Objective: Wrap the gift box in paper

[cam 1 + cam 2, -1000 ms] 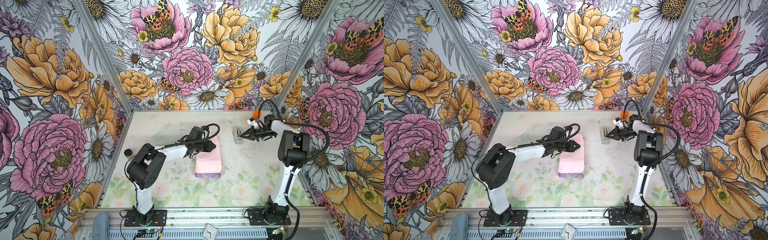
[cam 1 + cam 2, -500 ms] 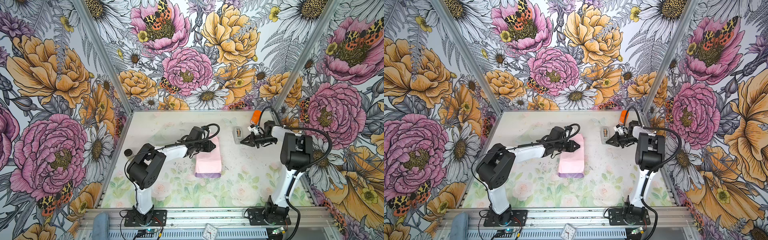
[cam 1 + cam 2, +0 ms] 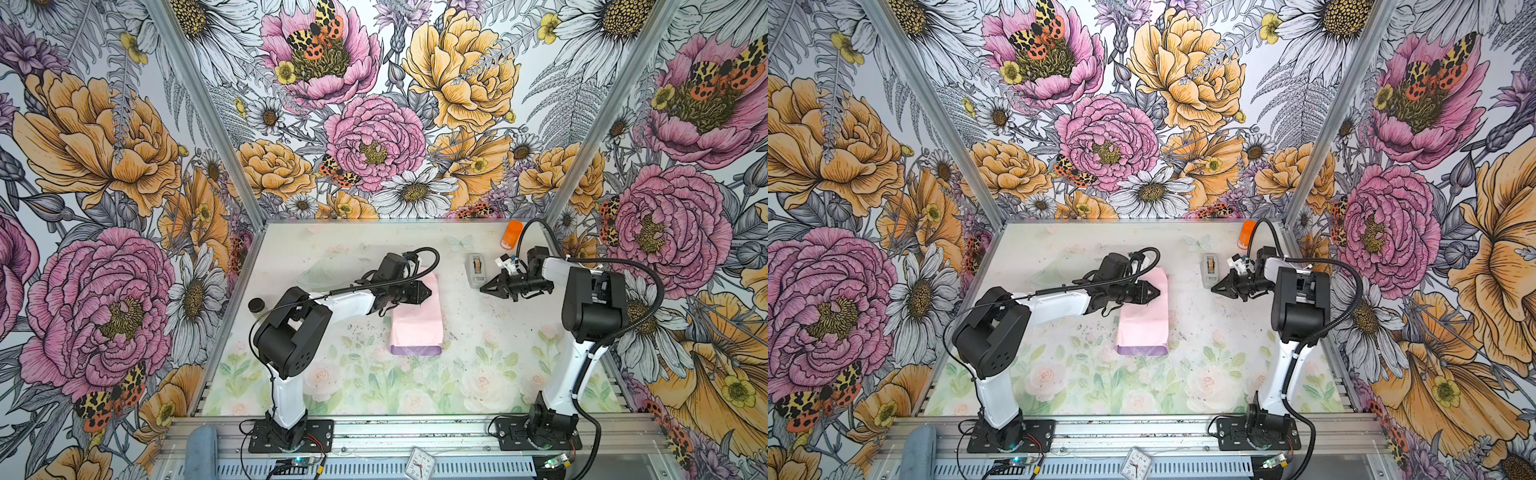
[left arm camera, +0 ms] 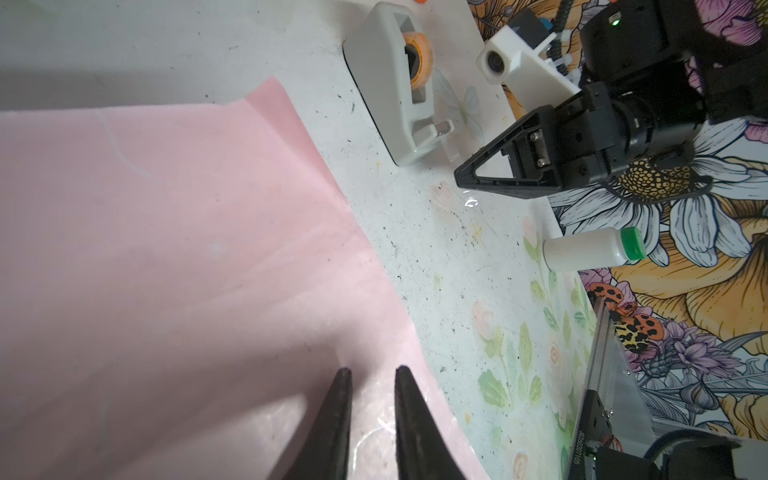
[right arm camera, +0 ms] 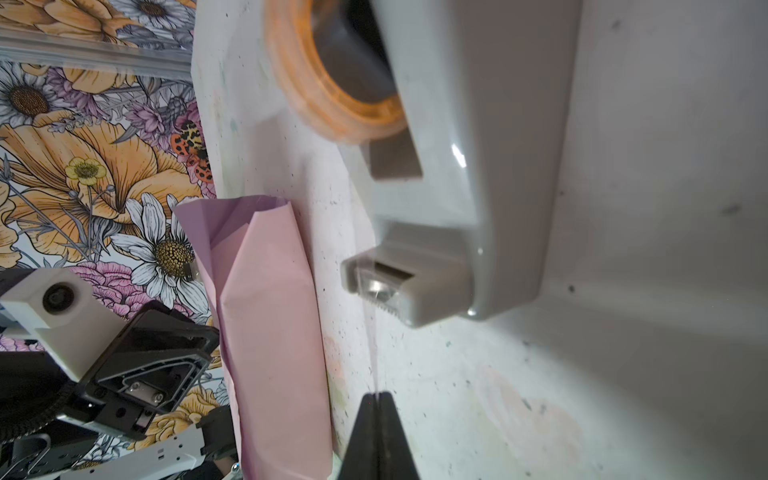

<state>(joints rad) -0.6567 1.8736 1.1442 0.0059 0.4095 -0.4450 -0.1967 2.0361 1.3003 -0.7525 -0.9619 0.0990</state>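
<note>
Paper [image 3: 415, 320]: lies mid-table, folded into a long, flat-topped parcel with the pale pink face outward. The lilac face shows at both ends and along the left side.
Gift box: not visible in any view.
Left gripper [image 3: 428, 293]: reaches over the far half of the paper from the left.
Left fingers [image 4: 344, 386]: set a narrow gap apart, with nothing seen between them. The tips point down at the pink surface and appear to rest on it, but the view is too dark there to confirm contact.
Right gripper [image 3: 482, 287]: right of the paper and clear of it, just in front of the tape dispenser [image 3: 477, 270].
Right fingers [image 5: 390, 436]: pressed together, pinching the end of the tape strip [image 5: 374, 345].
Tape strip: thin and clear, running straight from the dispenser's cutter to the right fingertips.
Tape dispenser: grey, holding an orange-tinted roll. It stands on the table [image 3: 478, 357] toward the back right, apart from the paper.
</note>
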